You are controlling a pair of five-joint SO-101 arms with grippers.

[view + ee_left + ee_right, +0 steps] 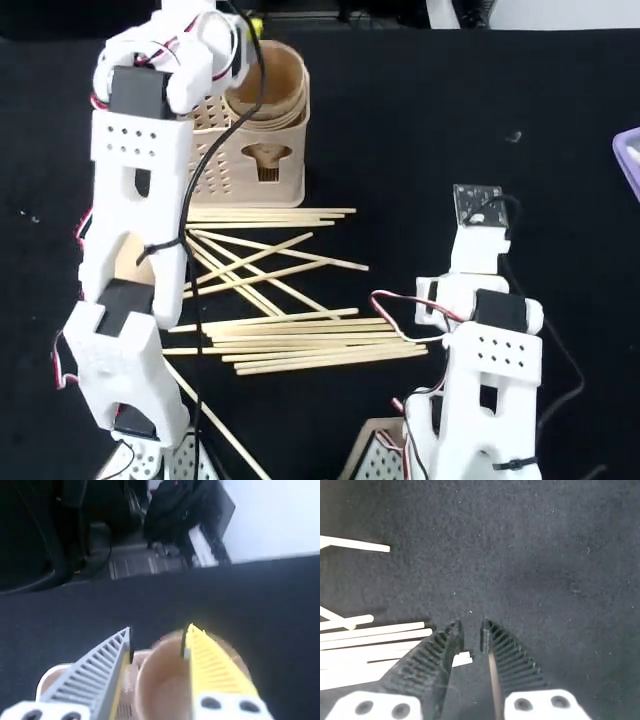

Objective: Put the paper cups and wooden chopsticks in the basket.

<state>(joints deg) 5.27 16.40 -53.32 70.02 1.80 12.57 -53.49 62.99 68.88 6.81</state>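
Note:
The lattice basket [255, 165] stands at the back left with stacked paper cups [272, 85] in it. My left gripper [240, 45] hangs over the cups, open; the top cup [162, 685] lies below and between its grey and yellow fingers, and the basket rim [50, 676] shows beside it. Several wooden chopsticks [300, 340] lie scattered on the black cloth in front of the basket. My right gripper [471, 625] hovers low over the cloth just right of the chopstick ends [375, 635], its fingers nearly together with nothing between them.
The right arm's body [490, 370] stands at the front right, the left arm [135, 230] stretches along the left side. A purple object [630, 160] sits at the right edge. Bare black cloth lies to the right of the basket.

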